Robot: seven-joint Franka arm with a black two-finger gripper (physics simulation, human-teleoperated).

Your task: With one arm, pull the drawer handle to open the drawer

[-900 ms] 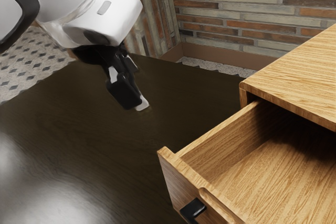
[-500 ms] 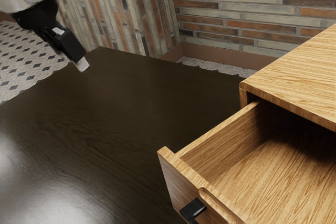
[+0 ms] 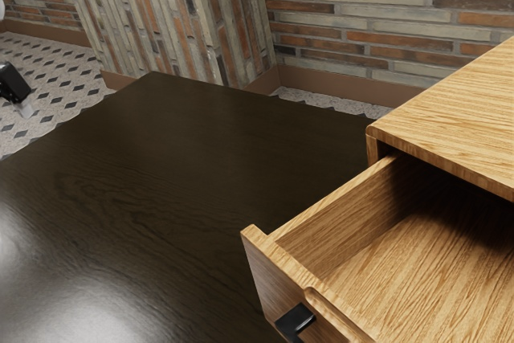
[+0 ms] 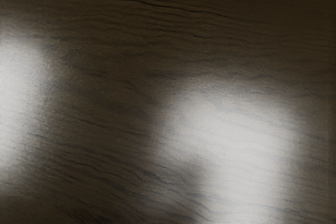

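**Drawer (image 3: 337, 226) stands open as the claw backs off to the far edge**

The drawer sits at about 4 o'clock in the exterior view, pulled well out of the light wooden cabinet (image 3: 458, 118). Its bare wooden inside is open to view. It is out as far as it was half a second ago and nearly a second ago, so nothing about it has changed. Its black handle (image 3: 295, 321) is on the front panel at about 5 o'clock, with nothing touching it.

The claw (image 3: 22, 104) has moved a long way. Nearly a second ago it hung over the dark table (image 3: 161, 198) left of centre. Half a second ago it was up near 10 o'clock. Now it is at the 9 o'clock edge, in front of the tiled floor (image 3: 64, 70) and well apart from the drawer and handle.

Only a small black piece of the claw with a pale tip is in frame, and the rest is cut off by the picture's edge. I cannot tell whether it is open or closed, and nothing can be seen in it.

The handle is also cut off at the lower edge, so only its upper part shows. The cabinet runs out of frame at 3 o'clock.

The wrist view looks onto the table (image 4: 121, 35), where dark grain is broken by pale patches of glare. The brick wall (image 3: 385, 22) stands behind the table.
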